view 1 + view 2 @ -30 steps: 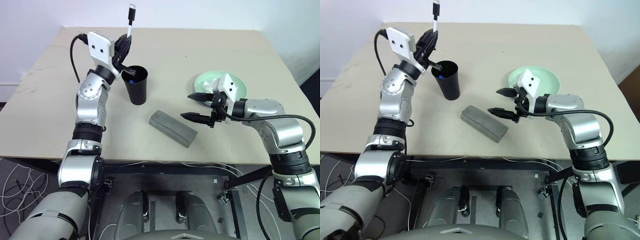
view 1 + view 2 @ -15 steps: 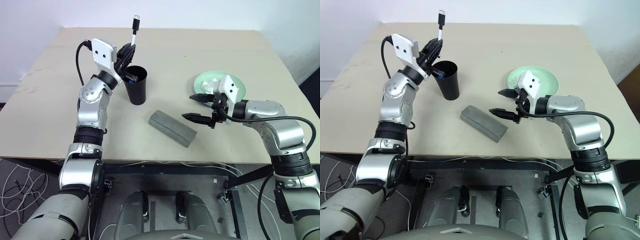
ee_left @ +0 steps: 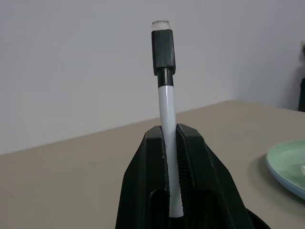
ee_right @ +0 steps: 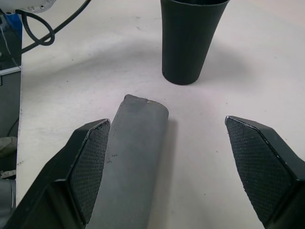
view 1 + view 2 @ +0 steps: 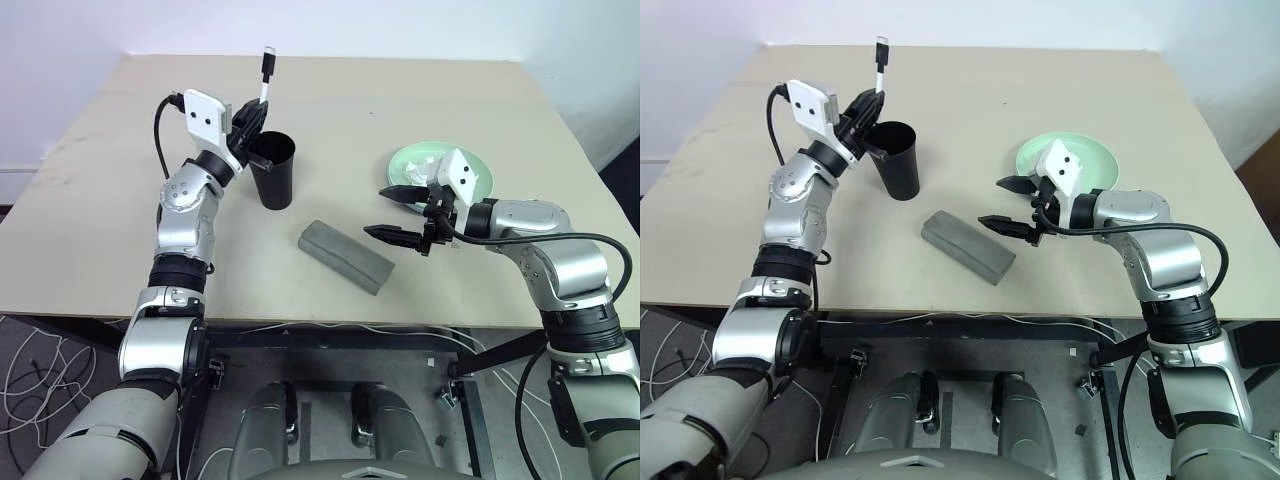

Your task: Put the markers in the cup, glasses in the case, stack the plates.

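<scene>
Left gripper [image 5: 248,120] pinching black-capped marker [image 5: 265,73] by its white barrel, cap end up, held over the far-left rim of the cup [image 5: 273,170]. Cup upright on the table [image 5: 90,200], left of centre. Case [image 5: 346,257] closed, lying at a slant near the table's near edge, centre, just right of and nearer than the cup. Right gripper [image 5: 397,214] spread wide, holding nothing, hovering just right of the case, fingers pointing left. Mint green plate [image 5: 482,172] at right, far side of the right gripper, with white crumpled paper [image 5: 420,167] on it.
</scene>
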Motion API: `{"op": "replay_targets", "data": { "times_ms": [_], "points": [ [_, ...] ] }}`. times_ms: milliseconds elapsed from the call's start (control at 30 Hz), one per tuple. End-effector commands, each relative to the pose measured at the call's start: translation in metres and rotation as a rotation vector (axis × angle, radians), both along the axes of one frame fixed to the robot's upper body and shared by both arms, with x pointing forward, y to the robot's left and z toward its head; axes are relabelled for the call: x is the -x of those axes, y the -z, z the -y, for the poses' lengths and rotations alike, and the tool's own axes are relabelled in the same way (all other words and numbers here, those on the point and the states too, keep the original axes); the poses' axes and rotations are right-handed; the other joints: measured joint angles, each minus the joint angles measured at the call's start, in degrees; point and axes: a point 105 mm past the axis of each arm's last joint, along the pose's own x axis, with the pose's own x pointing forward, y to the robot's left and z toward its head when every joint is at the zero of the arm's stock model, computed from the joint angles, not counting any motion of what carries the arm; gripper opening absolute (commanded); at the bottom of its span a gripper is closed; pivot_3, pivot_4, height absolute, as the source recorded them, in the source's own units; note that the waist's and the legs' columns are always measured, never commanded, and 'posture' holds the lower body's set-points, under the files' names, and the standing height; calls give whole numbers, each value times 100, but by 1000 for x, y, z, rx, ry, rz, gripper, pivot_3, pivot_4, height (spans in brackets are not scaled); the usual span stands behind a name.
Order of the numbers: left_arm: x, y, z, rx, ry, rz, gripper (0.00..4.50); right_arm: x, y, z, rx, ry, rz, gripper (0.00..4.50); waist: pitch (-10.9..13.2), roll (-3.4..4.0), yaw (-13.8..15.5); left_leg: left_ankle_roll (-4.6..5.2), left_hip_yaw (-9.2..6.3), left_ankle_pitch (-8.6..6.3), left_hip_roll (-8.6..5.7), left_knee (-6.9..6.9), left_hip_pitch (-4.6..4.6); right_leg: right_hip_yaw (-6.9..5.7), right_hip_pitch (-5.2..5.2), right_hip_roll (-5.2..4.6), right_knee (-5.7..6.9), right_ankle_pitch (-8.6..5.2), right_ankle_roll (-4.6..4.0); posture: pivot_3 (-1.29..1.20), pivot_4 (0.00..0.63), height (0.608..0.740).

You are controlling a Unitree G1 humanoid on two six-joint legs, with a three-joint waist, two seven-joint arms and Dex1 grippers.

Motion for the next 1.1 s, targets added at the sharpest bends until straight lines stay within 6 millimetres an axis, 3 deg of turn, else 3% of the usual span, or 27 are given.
{"op": "replay_targets", "data": {
  "times_ms": [33,433,700,900,1100],
  "points": [
    [5,-17,5,-6,24,66,349,2,-14,1,1,1,69,4093,0,0,1,0,0,0,0,0,0,0,0,0,0,0,0,0,150,713],
    [7,-14,3,-12,20,61,4388,2,-12,3,11,9,72,4093,0,0,-2,1,0,1,0,1,1,0,0,0,1,0,1,0,150,713],
    [18,-23,5,-14,60,54,4452,2,-13,2,10,1,72,4093,0,0,-2,2,0,1,0,2,1,0,1,0,3,0,1,0,150,713],
    [63,-32,-13,-95,225,-31,4452,2,-12,8,-10,9,56,4093,0,1,-77,0,0,2,4,0,6,2,1,5,7,1,2,0,150,713],
    [99,-21,-30,-181,329,-152,4452,1,-9,11,-37,14,44,4093,0,0,-129,-9,-1,0,6,-1,35,1,28,0,3,-19,-3,0,150,713]
  ]
}}
